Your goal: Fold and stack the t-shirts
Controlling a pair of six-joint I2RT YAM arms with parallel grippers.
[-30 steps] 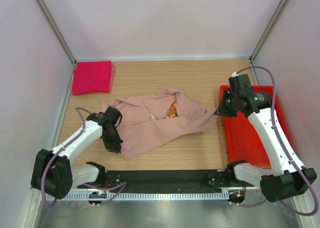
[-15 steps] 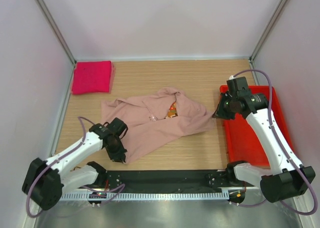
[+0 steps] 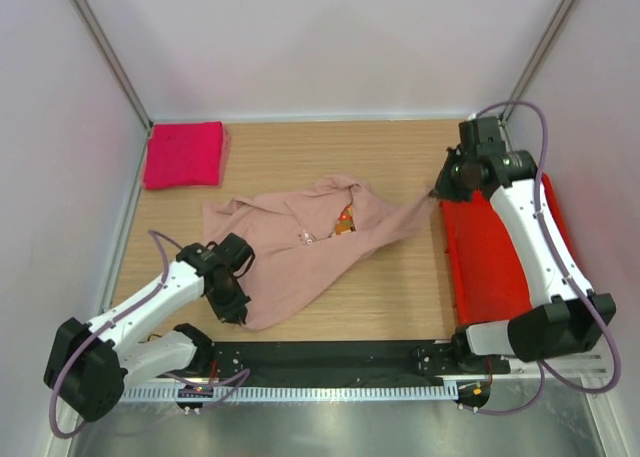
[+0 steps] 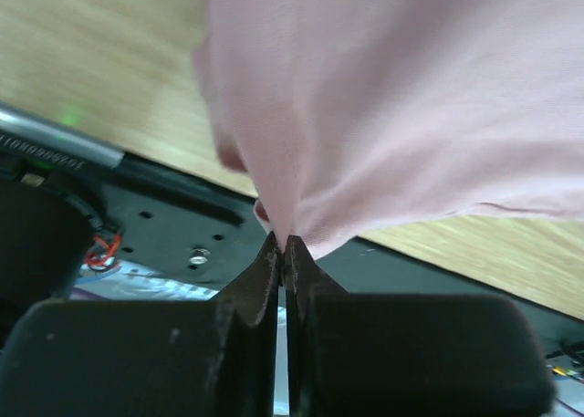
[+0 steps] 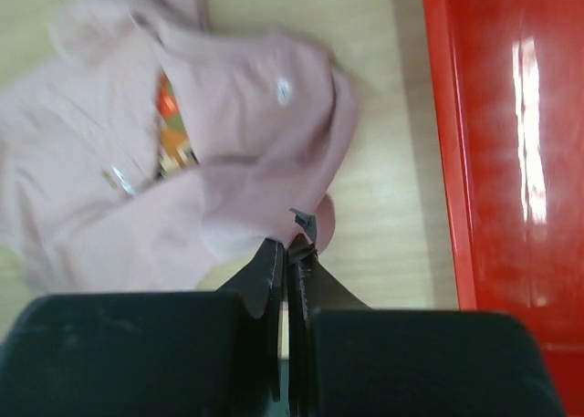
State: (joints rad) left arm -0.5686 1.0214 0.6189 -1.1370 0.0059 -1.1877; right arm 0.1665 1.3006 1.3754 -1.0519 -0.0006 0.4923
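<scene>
A pale dusty pink t-shirt (image 3: 310, 242) lies crumpled across the middle of the table, an orange-brown print (image 3: 345, 220) showing in a fold. My left gripper (image 3: 232, 302) is shut on its near-left edge (image 4: 283, 207), low over the table's front. My right gripper (image 3: 438, 189) is shut on its right corner (image 5: 301, 221), which is lifted and stretched toward the back right. A bright magenta-pink t-shirt (image 3: 184, 154) lies folded in the back left corner, away from both grippers.
A red plastic bin (image 3: 500, 257) sits at the right edge under my right arm, its wall (image 5: 438, 116) beside the held corner. A black base rail (image 3: 330, 357) runs along the table's front. White walls enclose the table on three sides.
My right gripper has moved toward the back with the shirt corner, pulling it into a stretched point. My left gripper first shifted nearer with the shirt's edge, then stayed about still.
</scene>
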